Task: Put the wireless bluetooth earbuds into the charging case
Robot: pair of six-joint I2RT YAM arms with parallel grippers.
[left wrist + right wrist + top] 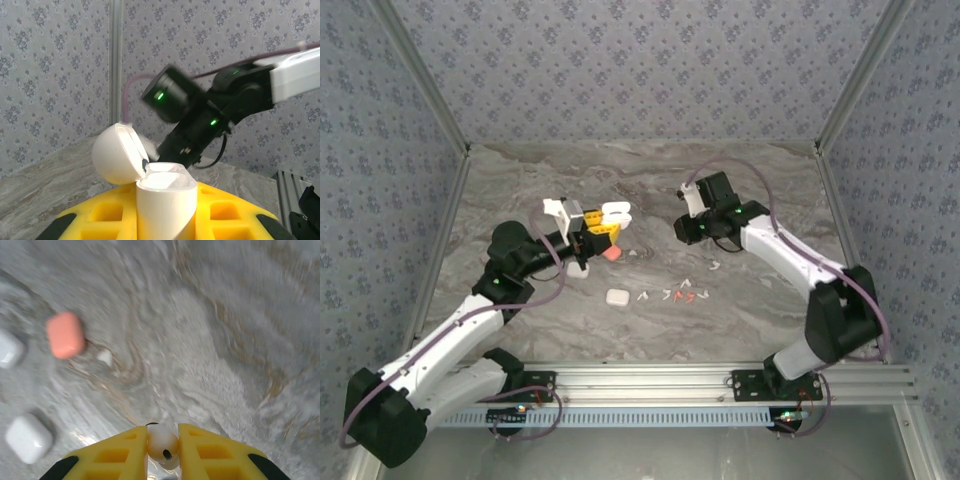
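Observation:
My left gripper (165, 197) is shut on an upright white charging case (165, 205) between its yellow fingers (227, 212). The case's lid (117, 152) hangs open to the left. From above, the left gripper (599, 233) holds that case (614, 214) over the table's middle. My right gripper (163, 432) is shut on one small white earbud (161, 444), well above the marble table (225, 340). The right arm (200, 117) hovers to the right of the open case. More earbuds, white (643, 296) and red (685, 296), lie in a loose row on the table.
A pink case (611, 254) and a closed white case (617, 297) lie near the middle, seen also as the pink case (65, 335) and white case (28, 437) below my right gripper. A lone white earbud (715, 266) lies to the right. Patterned walls enclose the table.

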